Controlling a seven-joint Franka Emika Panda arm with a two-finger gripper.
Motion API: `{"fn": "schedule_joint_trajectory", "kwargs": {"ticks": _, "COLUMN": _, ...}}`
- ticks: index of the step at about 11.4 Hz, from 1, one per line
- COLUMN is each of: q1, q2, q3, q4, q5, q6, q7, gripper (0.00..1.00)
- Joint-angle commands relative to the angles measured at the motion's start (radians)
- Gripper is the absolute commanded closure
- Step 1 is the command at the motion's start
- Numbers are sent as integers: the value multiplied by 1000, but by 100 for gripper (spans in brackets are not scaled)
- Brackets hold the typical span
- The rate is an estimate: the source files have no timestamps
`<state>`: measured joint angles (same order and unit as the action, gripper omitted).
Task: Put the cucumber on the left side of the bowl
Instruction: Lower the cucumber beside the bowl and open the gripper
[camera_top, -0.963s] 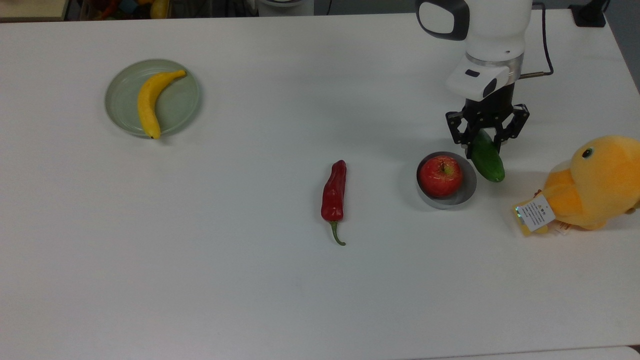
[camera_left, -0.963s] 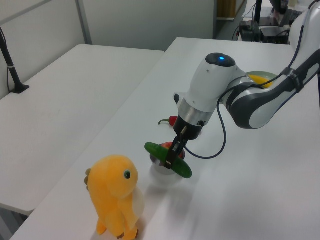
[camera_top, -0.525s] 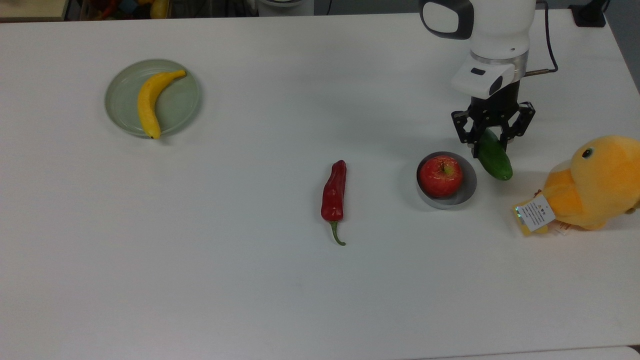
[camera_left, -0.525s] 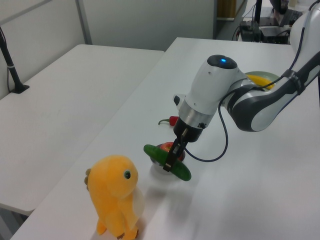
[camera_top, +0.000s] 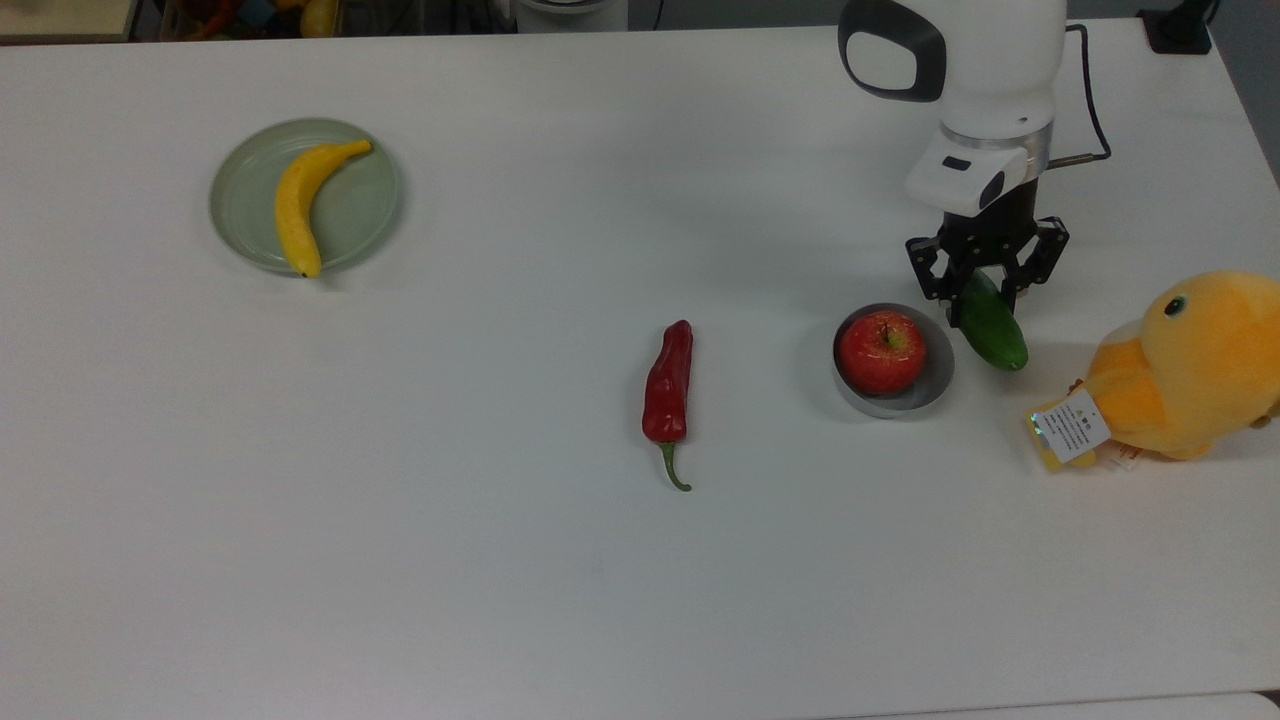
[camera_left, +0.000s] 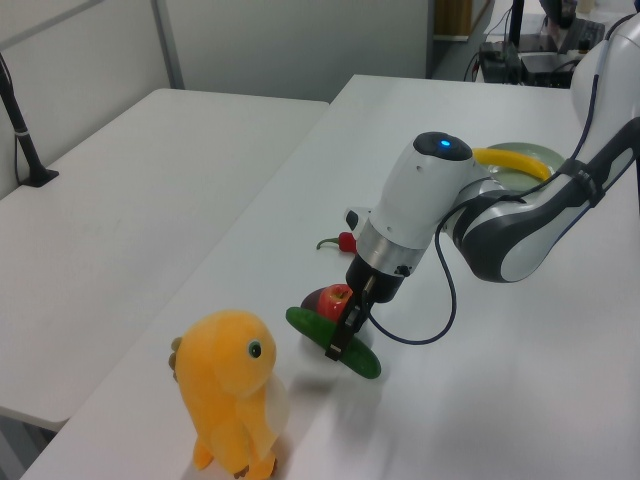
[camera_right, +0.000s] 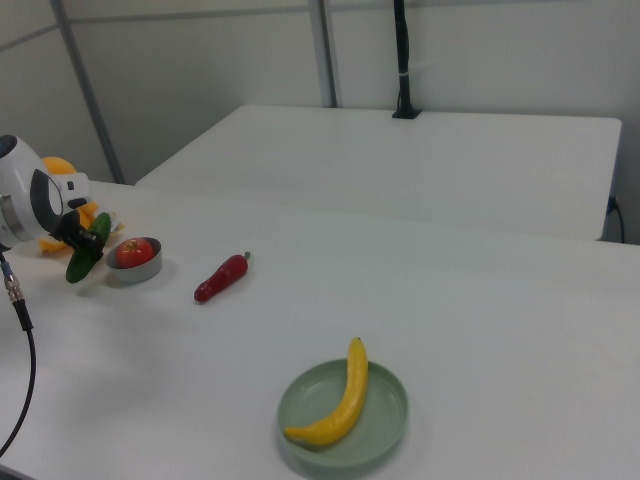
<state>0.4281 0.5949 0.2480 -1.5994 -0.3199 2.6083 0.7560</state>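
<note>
The dark green cucumber (camera_top: 994, 328) hangs tilted in my gripper (camera_top: 985, 283), which is shut around its middle. It sits just off the top view's right of the grey bowl (camera_top: 936, 378), close to the rim and low over the table. In the left view the cucumber (camera_left: 302, 324) lies across in front of the gripper (camera_left: 344, 336), its shadow right under it. The right view has the cucumber (camera_right: 80, 264) in the gripper (camera_right: 86, 246), on the right view's left of the bowl (camera_right: 137, 272). I cannot tell whether it touches the table.
A red apple (camera_top: 880, 351) fills the bowl. A red chili (camera_top: 668, 384) lies mid-table. A yellow plush duck (camera_top: 1190, 365) sits close on the top view's right of the cucumber. A pale green plate (camera_top: 365, 210) with a banana (camera_top: 298, 205) is far left.
The gripper carried the cucumber a little to the top view's right, away from the bowl's rim, and sank lower toward the table. Everything else stayed put.
</note>
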Motion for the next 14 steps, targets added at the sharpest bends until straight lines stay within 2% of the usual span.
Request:
{"fn": "schedule_joint_trajectory", "kwargs": {"ticks": 1, "q1": 4, "q2": 14, "q3": -4, "q4": 22, "q5": -33, "q6": 15, "q7": 29, "gripper": 64}}
{"fn": "schedule_joint_trajectory", "kwargs": {"ticks": 2, "q1": 4, "q2": 14, "q3": -4, "q4": 22, "q5": -34, "q6": 13, "q7": 29, "gripper": 54}}
{"fn": "schedule_joint_trajectory", "kwargs": {"ticks": 3, "q1": 3, "q2": 14, "q3": -4, "q4": 22, "q5": -36, "q6": 13, "q7": 29, "gripper": 52}}
{"fn": "schedule_joint_trajectory", "kwargs": {"ticks": 7, "q1": 0, "q2": 11, "q3": -4, "q4": 22, "q5": -39, "q6": 13, "q7": 29, "gripper": 29}}
{"fn": "schedule_joint_trajectory", "kwargs": {"ticks": 9, "q1": -2, "q2": 7, "q3": -4, "q4": 22, "q5": -39, "q6": 12, "q7": 29, "gripper": 24}}
{"fn": "schedule_joint_trajectory", "kwargs": {"ticks": 10, "q1": -3, "q2": -1, "q3": -4, "q4": 22, "q5": -39, "q6": 12, "q7": 29, "gripper": 16}}
{"fn": "schedule_joint_trajectory", "kwargs": {"ticks": 11, "q1": -3, "q2": -19, "q3": -4, "q4": 22, "q5": -38, "q6": 9, "q7": 28, "gripper": 0}}
{"fn": "schedule_joint_trajectory", "kwargs": {"ticks": 13, "q1": -18, "q2": -94, "q3": -7, "q4": -5, "q5": -33, "q6": -14, "q7": 25, "gripper": 0}}
{"fn": "schedule_joint_trajectory", "kwargs": {"ticks": 14, "q1": -29, "q2": -148, "q3": -7, "q4": -19, "q5": -33, "q6": -116, "q7": 22, "gripper": 0}}
